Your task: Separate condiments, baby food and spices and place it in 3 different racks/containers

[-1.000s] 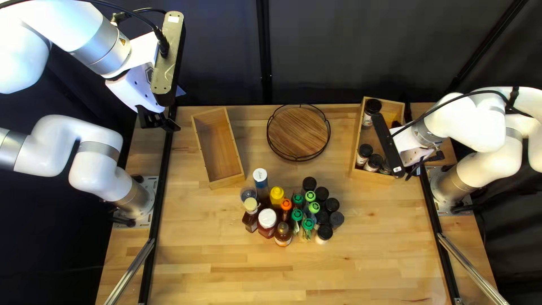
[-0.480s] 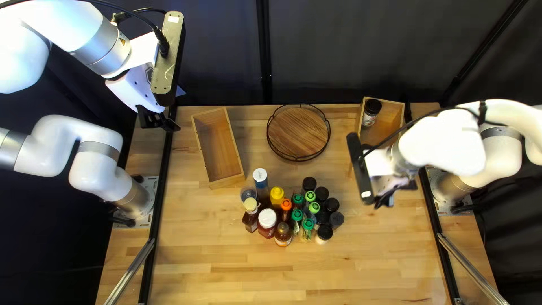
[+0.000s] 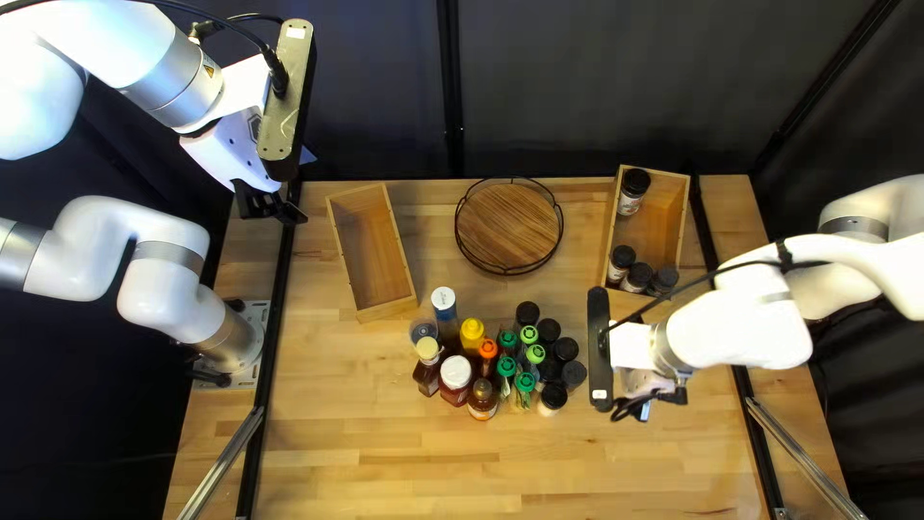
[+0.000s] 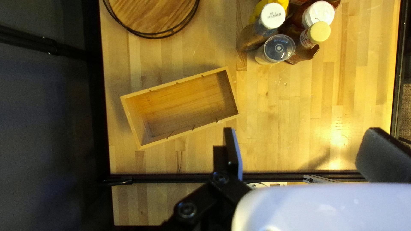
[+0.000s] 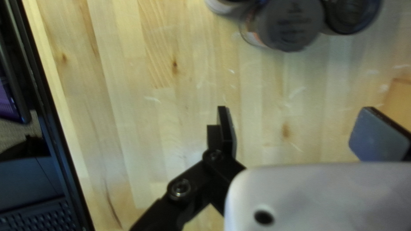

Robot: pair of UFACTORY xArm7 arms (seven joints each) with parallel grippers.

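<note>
- Black-lidded jars [image 3: 548,330] stand in the cluster beside the right claw [image 3: 651,403], apart from it; in the right wrist view a grey-lidded jar [image 5: 291,23] lies ahead of its parted fingers, nothing between them.
- Four dark-lidded jars stand in the right wooden box [image 3: 684,220].
- Right arm reaches in over the worktop [image 3: 385,462]; left arm is raised by the far left corner, its claw [image 3: 274,210] open.
- Print marks the white cap [image 4: 272,16] and the grey lid.
</note>
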